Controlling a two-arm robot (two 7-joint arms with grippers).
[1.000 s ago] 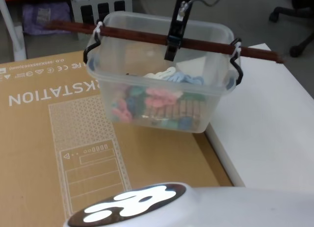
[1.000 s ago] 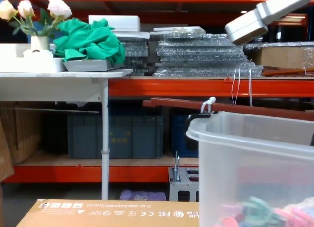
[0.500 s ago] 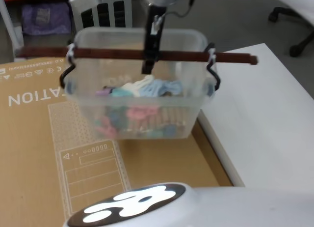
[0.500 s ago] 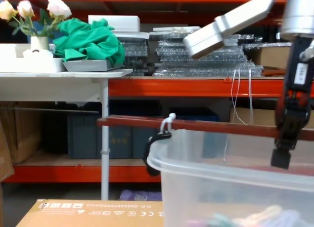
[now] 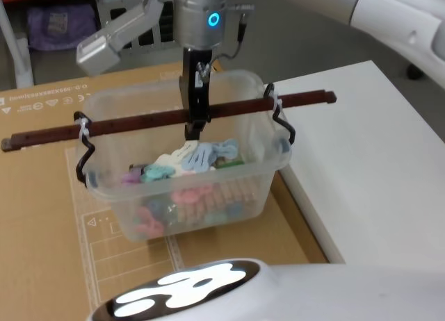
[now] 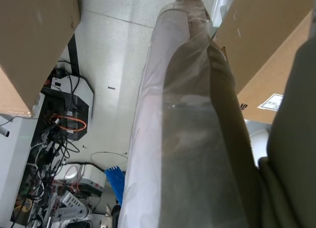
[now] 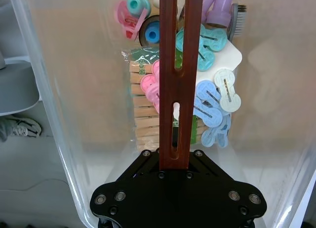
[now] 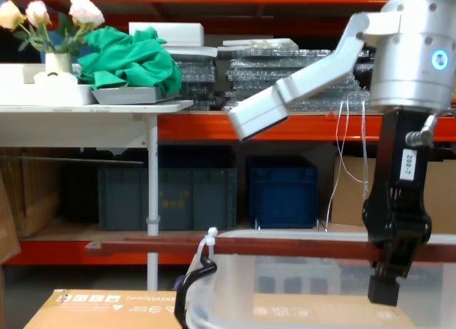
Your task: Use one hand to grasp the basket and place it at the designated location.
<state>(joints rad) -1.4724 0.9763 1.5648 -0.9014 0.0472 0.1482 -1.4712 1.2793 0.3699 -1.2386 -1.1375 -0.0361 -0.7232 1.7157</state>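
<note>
The basket [image 5: 208,196] is a translucent tub holding coloured clothespins [image 7: 207,97]. It sits low over the brown cardboard box [image 5: 42,251]; I cannot tell whether it touches. Its red-brown bar handle [image 5: 125,125] runs across the top, tied on with white zip ties and black loops. My right gripper [image 5: 195,128] reaches down from above and is shut on the middle of the handle. In the chest view the same gripper [image 8: 388,290] clamps the handle [image 8: 235,247] above the tub rim [image 8: 285,270]. The right wrist view looks down along the handle [image 7: 180,80] into the tub.
A white table [image 5: 368,182] lies right of the cardboard, its edge close to the basket's right end. Behind stand orange shelves with blue-grey crates [image 8: 167,197] and a white side table [image 8: 92,107]. The left wrist view faces floor [image 6: 108,65] between cardboard boxes.
The basket has swung left and toward me and come down lower over the cardboard. The right gripper moved with it, still clamped on the handle.
</note>
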